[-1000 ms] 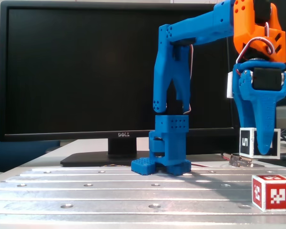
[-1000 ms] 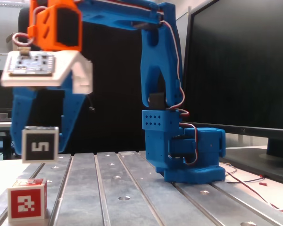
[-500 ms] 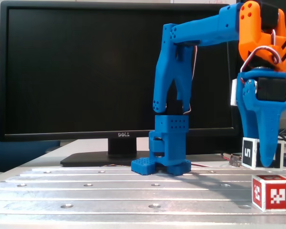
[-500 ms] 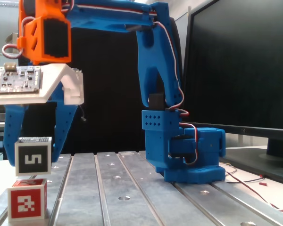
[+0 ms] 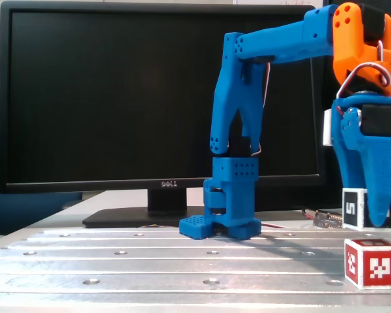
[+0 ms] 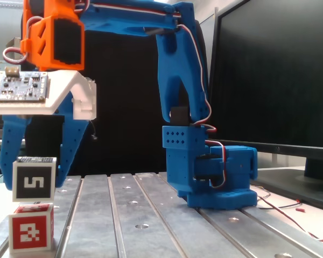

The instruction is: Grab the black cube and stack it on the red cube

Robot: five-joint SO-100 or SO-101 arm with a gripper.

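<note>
The black cube (image 6: 34,179), its "5" face upright, is clamped between the blue fingers of the gripper (image 6: 36,180) and hangs clear of the table. The red cube (image 6: 32,233) rests on the metal table (image 6: 151,215) directly beneath the claw in one fixed view, the two cubes nearly touching, the black one offset very slightly right. In the other fixed view the black cube (image 5: 356,208) sits above and slightly left of the red cube (image 5: 373,262), with a visible gap, so alignment toward the camera looks unsettled. Behind the arm stands a dark monitor (image 5: 104,98).
</note>
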